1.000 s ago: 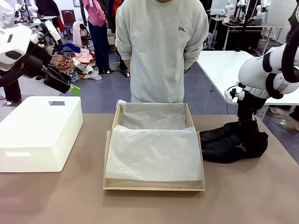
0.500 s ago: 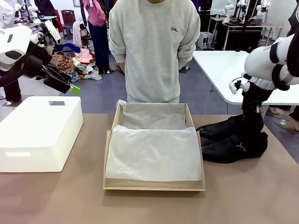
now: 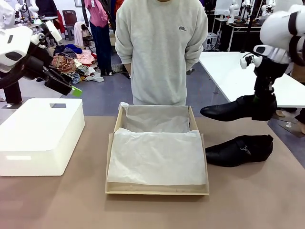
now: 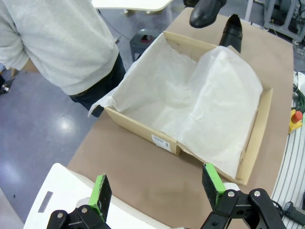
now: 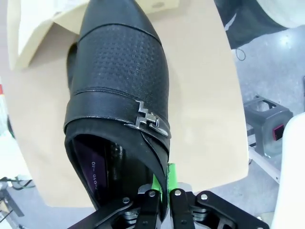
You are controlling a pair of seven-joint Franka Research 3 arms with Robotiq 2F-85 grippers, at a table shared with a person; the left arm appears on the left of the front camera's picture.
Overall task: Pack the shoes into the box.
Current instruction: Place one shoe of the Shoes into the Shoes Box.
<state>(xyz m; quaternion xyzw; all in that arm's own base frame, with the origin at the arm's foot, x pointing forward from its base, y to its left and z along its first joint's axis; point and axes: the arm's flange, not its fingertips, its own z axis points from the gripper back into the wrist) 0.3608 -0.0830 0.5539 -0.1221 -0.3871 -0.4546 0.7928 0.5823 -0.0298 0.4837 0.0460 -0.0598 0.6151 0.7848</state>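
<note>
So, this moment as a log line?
right gripper shut on lifted glossy black leather shoe | second shoe on table | left gripper open

two black shoes: a lifted shoe (image 3: 233,109) above the right edge of the table (image 3: 152,210), a lying shoe (image 3: 238,150) by that edge. one cardboard box (image 3: 157,189) mid-table. one white block (image 3: 40,136) at the left edge. one person (image 3: 162,47) beyond the far edge.

A robotics lab. Beyond the left tool (image 3: 72,88) lies a clothes heap (image 3: 78,61); a white table (image 3: 233,71) stands well to its right.
</note>
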